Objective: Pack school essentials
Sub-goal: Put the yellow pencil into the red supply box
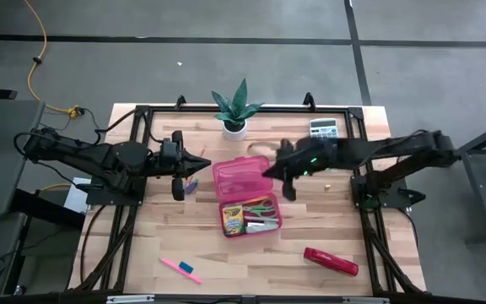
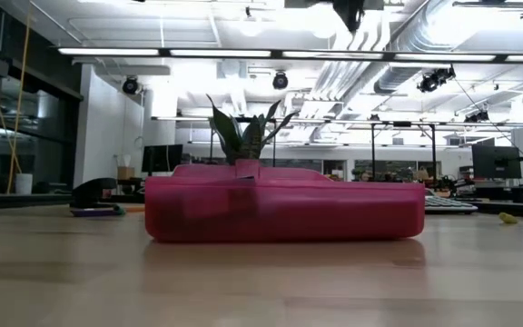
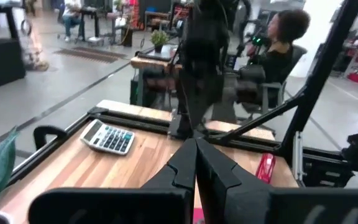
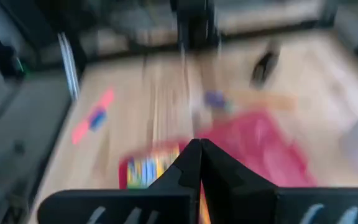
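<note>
An open pink pencil case (image 1: 247, 198) lies at the table's middle, its empty lid (image 1: 241, 176) toward the far side. Its tray (image 1: 251, 218) holds a yellow-green crayon box (image 1: 232, 218), green-handled scissors (image 1: 264, 205) and other small pieces. A pink marker (image 1: 175, 267) and a blue eraser (image 1: 186, 268) lie near the front left. A small yellow piece (image 1: 327, 180) lies right of the case. My left gripper (image 1: 205, 160) hovers shut, left of the lid. My right gripper (image 1: 268, 173) is shut above the lid's right edge, with nothing between its fingers (image 4: 199, 146).
A grey calculator (image 1: 323, 127) and a potted plant (image 1: 234, 110) stand at the far edge. A red stapler (image 1: 330, 261) lies at the front right. A small purple-pink thing (image 1: 191, 186) lies under my left gripper. A person sits beyond the table (image 3: 278, 43).
</note>
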Robot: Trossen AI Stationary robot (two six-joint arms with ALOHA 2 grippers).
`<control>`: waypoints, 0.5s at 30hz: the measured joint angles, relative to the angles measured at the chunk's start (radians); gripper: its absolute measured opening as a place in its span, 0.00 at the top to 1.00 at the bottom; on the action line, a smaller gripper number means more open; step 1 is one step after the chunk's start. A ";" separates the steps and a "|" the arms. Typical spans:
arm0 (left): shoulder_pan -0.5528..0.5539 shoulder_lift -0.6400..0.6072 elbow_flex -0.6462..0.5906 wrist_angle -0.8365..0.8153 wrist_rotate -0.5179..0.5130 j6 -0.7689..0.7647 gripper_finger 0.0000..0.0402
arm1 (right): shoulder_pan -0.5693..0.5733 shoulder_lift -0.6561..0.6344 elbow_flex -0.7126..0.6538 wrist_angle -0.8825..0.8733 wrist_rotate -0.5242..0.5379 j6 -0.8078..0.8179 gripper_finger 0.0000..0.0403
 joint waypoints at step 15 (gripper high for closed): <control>-0.034 -0.068 -0.203 0.272 0.000 -0.048 1.00 | -0.014 -0.331 -0.447 0.617 -0.016 0.127 1.00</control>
